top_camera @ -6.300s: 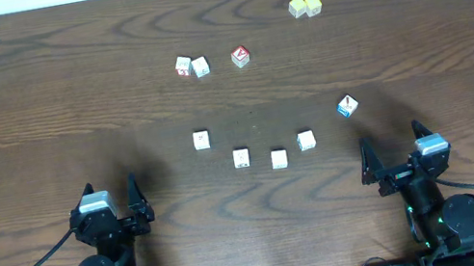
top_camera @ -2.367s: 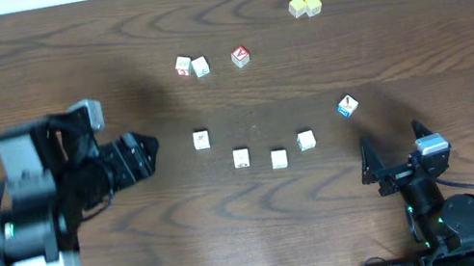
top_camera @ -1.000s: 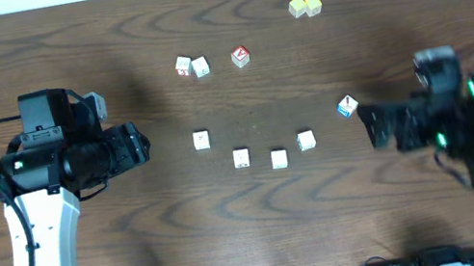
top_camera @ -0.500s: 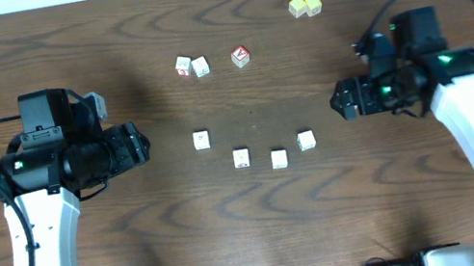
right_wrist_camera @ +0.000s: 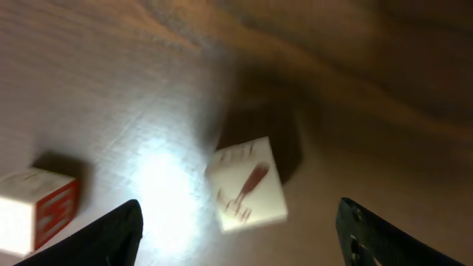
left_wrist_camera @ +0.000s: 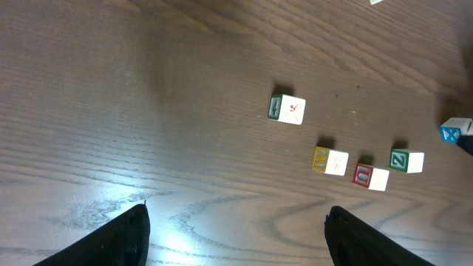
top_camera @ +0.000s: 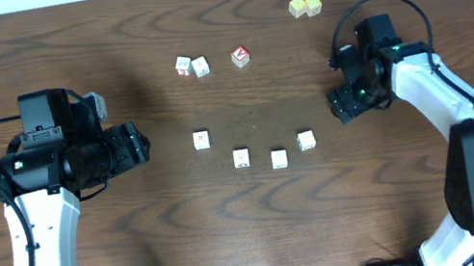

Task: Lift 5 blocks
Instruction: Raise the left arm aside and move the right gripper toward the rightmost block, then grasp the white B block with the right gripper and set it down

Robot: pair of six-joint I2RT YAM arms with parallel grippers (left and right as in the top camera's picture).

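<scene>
Progress: nothing is being lifted yet, as far as the pics are showing; all 5 blocks are sitting on the bench [top_camera: 238, 250].
Right claw [right_wrist_camera: 238, 235]: hanging released over the blue-sided block [right_wrist_camera: 246, 191], fingers standing wide on both sides w/o touching it. In the overhead view the claw is hiding this block.
Left claw [left_wrist_camera: 236, 236]: released and holding nothing, hovering to the left of the row, apart from it.
Other 4 blocks: lying in a loose curved row at mid-bench, each apart from the next — leftmost block [top_camera: 201, 140], second block [top_camera: 240, 158], third block [top_camera: 279, 158], fourth block [top_camera: 306, 140].
Left to do: approx. everything, I am judging. The grip on block no. 1 is only being prepared and 4 more are waiting.
Around: pair of whitish cubes [top_camera: 184, 65] and red-faced cube [top_camera: 240, 55] are lying farther back, and yellow cubes [top_camera: 297, 7] are sitting side by side near the far edge — prob. not for this task.
In the way: nothing is blocking the right claw; the fourth block is lying near, so the fingers are needing some care.
</scene>
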